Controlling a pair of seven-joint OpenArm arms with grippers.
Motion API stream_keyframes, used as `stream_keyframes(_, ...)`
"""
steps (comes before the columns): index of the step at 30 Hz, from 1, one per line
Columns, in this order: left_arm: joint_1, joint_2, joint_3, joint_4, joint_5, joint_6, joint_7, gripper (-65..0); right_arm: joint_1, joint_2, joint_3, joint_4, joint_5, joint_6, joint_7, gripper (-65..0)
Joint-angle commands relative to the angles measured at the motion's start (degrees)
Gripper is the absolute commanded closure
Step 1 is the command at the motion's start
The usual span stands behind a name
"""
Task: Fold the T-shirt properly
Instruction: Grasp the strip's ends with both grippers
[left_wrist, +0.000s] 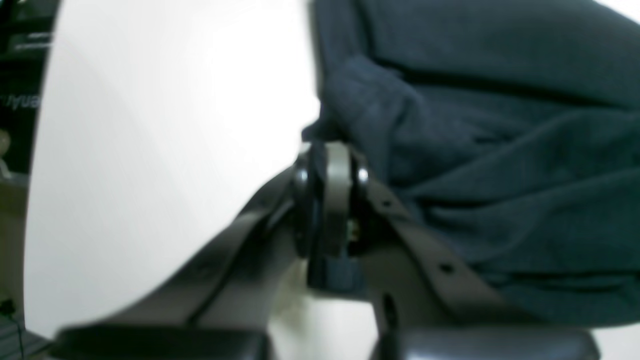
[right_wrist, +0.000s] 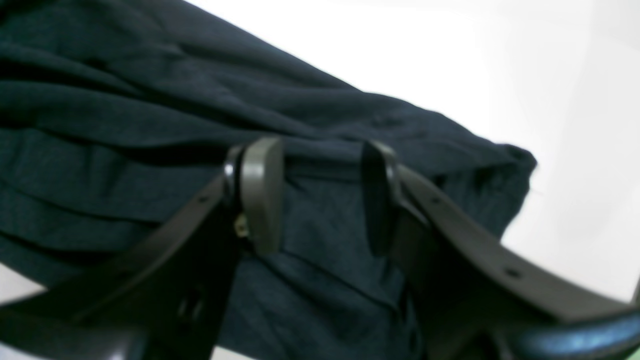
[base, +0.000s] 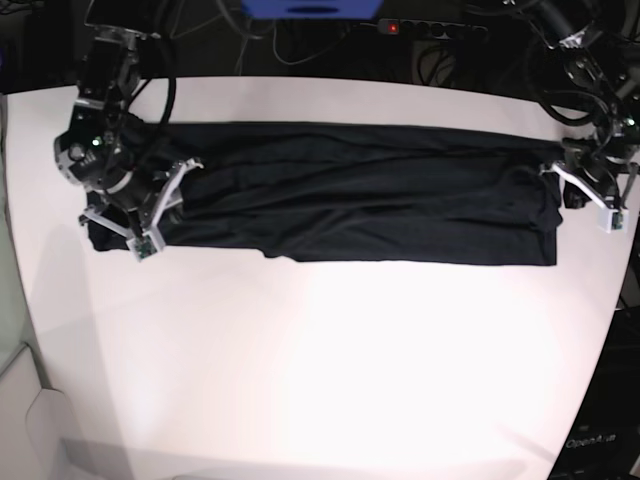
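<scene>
The T-shirt (base: 360, 195) is a very dark navy garment lying as a long flat band across the white table (base: 320, 360). At its right end in the base view, my left gripper (base: 557, 182) meets the cloth's edge. The left wrist view shows that gripper (left_wrist: 331, 200) with its pads pressed together and a fold of the T-shirt (left_wrist: 500, 150) pinched between them. My right gripper (base: 168, 200) sits over the band's other end. In the right wrist view it (right_wrist: 320, 197) is half open, fingers apart above the wrinkled T-shirt (right_wrist: 150, 125).
Behind the table's far edge lie cables, a power strip (base: 430, 28) and a blue box (base: 310, 8). The table's right edge (base: 612, 330) runs close beside my left arm. Bare white tabletop stretches in front of the shirt.
</scene>
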Motion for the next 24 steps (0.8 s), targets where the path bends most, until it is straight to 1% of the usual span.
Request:
stream_keyframes(1,-0.5,-0.7,-0.1,1.0,-0.8,-0.2,-0.9,-3.8,0.8,0.3,-0.1,0.9,0.6,-0.2,1.2,-27.1)
stream_keyframes(9,-0.8,-0.1,0.0,0.6,-1.1,-0.2,-0.9,-3.8,0.9,0.5,-0.1,0.9,0.6,-0.2,1.2,-27.2)
stream_keyframes(11,-0.8,0.0,0.1,0.5,-1.1,-0.2,-0.9,-3.8,1.7,1.4,-0.1,0.9,0.5,-0.2,1.2,-27.1)
stream_keyframes(14,-0.9,-0.1,1.8,-1.6,-0.9,-0.2,-1.2,-3.8,2.2,1.6,0.2,0.9,0.3,-0.2,1.2,-27.0)
stream_keyframes(16,-1.3,-0.1,2.7,-3.1,-0.8,-0.2,-1.4,-3.8,2.2,3.1,0.4,0.9,0.3,-0.2,1.2,-27.0)
stream_keyframes(19,-1.7,-0.1,2.8,-5.3,-0.8,-0.2,-1.5,-3.8,2.2,3.9,0.5,0.9,0.4,-0.2,1.2,-27.2)
stream_keyframes(23,-3.4,-0.8,2.8,-9.2,-0.7,-0.2,-1.6,-3.8,3.4,4.5,3.4,0.0,0.4,-0.2,0.9,-27.4)
stream_keyframes(24,-3.9,-1.5,2.8,-10.3,-0.7,-0.2,-1.6,-3.8,3.5,4.5,4.6,-0.6,0.5,-0.2,0.8,-27.4)
